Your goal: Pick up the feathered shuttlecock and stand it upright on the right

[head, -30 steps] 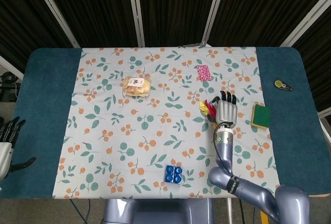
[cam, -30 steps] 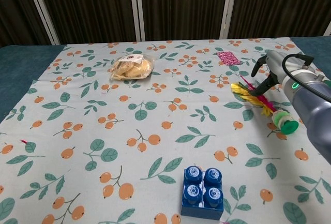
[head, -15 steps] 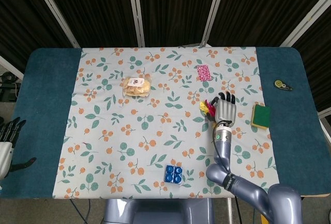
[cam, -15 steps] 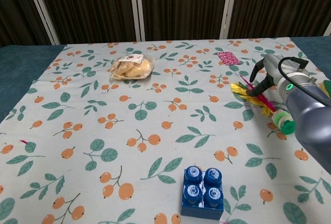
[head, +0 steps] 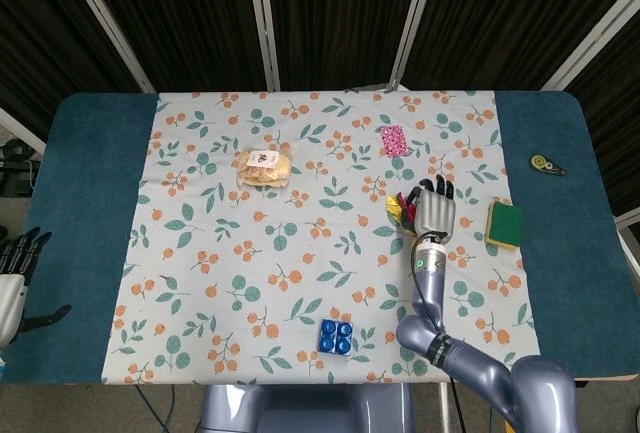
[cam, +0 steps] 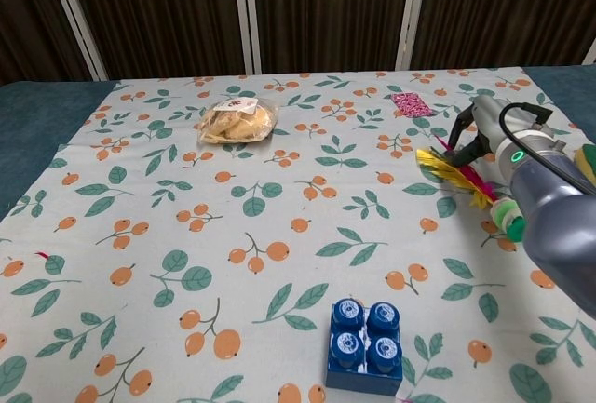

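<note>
Right hand [head: 436, 212] poised over the multicoloured feathered shuttlecock with a green rubber base [cam: 466, 182], which lies on its side directly beneath the palm, feathers projecting past the thumb side. Fingers spread; nothing gripped. A sound grasp would likely close on the stem near the base [cam: 510, 219], sparing the feathers. Green-and-yellow sponge [head: 504, 224] lies just outboard. Left hand [head: 18, 258] idle, fingers apart.

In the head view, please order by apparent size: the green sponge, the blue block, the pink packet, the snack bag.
1. snack bag
2. green sponge
3. blue block
4. pink packet
Sponge and block look nearly alike, so their order is unsure.
</note>
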You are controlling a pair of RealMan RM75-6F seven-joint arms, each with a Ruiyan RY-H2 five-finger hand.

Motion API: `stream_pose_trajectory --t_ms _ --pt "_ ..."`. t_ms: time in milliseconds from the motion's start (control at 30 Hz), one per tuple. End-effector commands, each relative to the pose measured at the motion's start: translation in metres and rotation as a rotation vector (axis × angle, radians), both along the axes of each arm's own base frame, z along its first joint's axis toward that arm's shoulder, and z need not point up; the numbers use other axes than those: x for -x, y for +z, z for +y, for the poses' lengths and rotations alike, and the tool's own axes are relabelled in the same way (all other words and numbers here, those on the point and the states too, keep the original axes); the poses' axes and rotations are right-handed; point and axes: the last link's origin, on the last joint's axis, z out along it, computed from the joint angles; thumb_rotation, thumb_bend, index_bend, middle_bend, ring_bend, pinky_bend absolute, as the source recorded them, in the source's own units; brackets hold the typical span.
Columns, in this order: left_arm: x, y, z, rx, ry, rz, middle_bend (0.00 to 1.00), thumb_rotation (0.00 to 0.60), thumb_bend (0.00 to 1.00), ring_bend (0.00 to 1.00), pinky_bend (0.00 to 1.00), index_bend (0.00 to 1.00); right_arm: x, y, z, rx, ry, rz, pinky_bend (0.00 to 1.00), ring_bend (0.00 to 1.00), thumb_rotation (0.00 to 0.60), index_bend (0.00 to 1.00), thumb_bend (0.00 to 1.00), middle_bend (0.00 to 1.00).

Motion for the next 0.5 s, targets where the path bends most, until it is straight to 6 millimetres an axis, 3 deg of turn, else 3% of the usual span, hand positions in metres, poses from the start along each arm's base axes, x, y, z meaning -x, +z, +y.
stream_pose_trajectory --t_ms 33,500 --pt "0.0000 -0.0002 0.0001 0.001 0.002 -0.002 0.00 0.600 0.12 0.00 0.00 0.00 -0.0002 -0.0004 0.0003 0.000 0.000 0.000 0.00 0.00 0.600 0.54 0.34 0.21" --pt "0.0002 -0.0004 0.0007 0.001 0.010 -0.013 0.00 0.600 0.12 0.00 0.00 0.00 -0.0017 -0.0029 0.0016 0.001 0.006 -0.001 0.00 0.00 0.600 0.59 0.36 0.25"
